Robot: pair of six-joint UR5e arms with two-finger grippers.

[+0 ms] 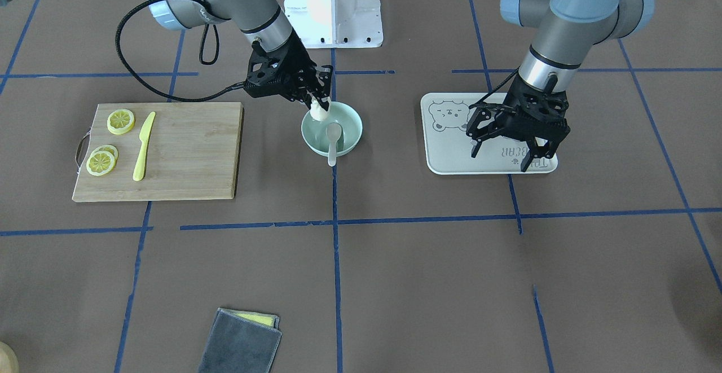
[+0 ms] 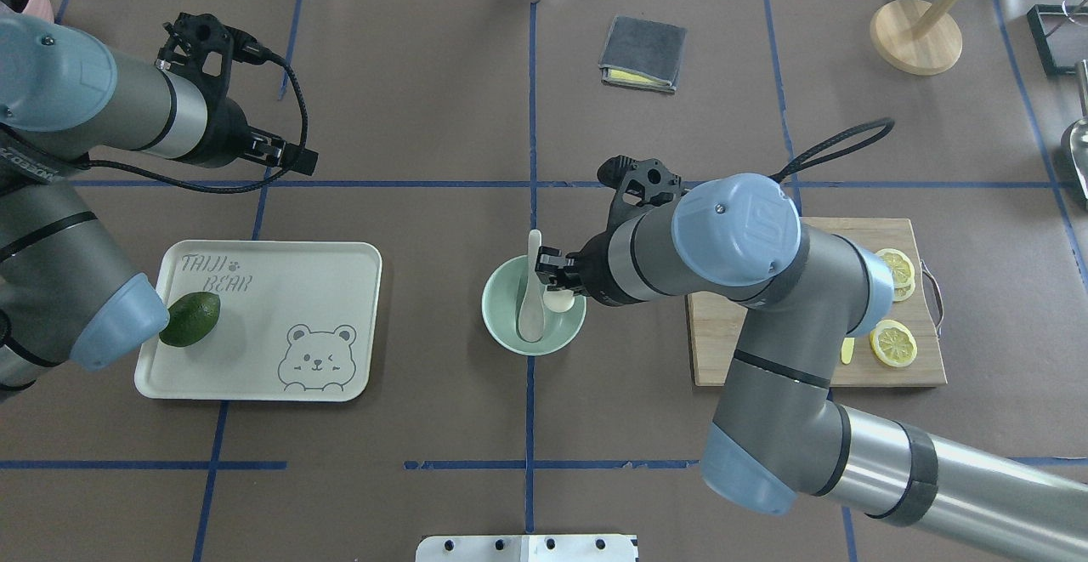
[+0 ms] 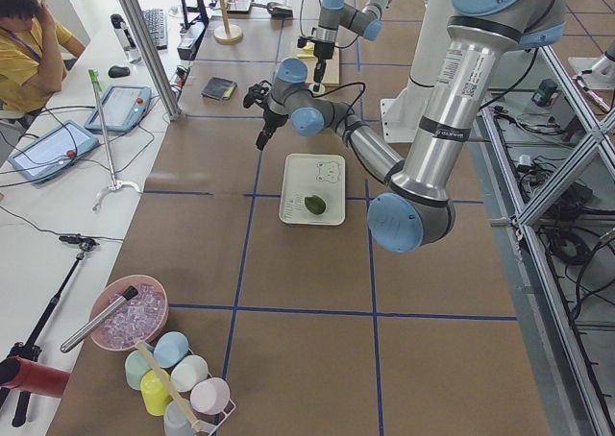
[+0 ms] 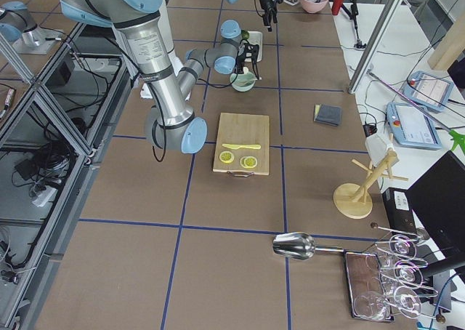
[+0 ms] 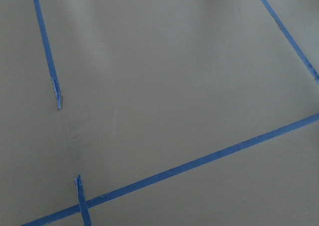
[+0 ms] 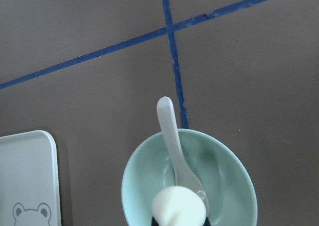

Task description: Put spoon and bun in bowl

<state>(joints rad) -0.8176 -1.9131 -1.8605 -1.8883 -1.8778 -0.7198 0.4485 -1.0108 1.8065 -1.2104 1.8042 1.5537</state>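
The mint-green bowl [image 1: 351,126] stands at the table's middle; it also shows in the overhead view [image 2: 501,311] and the right wrist view [image 6: 234,178]. The off-white spoon [image 1: 333,143] lies in it, scoop down, handle out over the rim [image 2: 533,277] [image 6: 169,131]. My right gripper [image 1: 320,104] is shut on the white bun [image 1: 318,113] and holds it just over the bowl's inside edge [image 2: 558,298] [image 6: 178,207]. My left gripper [image 1: 501,159] is open and empty, raised over the table near the tray.
A wooden cutting board [image 1: 186,153] with lemon slices [image 1: 120,121] and a yellow knife [image 1: 144,146] lies beside the bowl. A bear tray [image 1: 451,136] holds an avocado [image 2: 189,319]. A folded grey cloth [image 1: 240,342] lies at the far edge.
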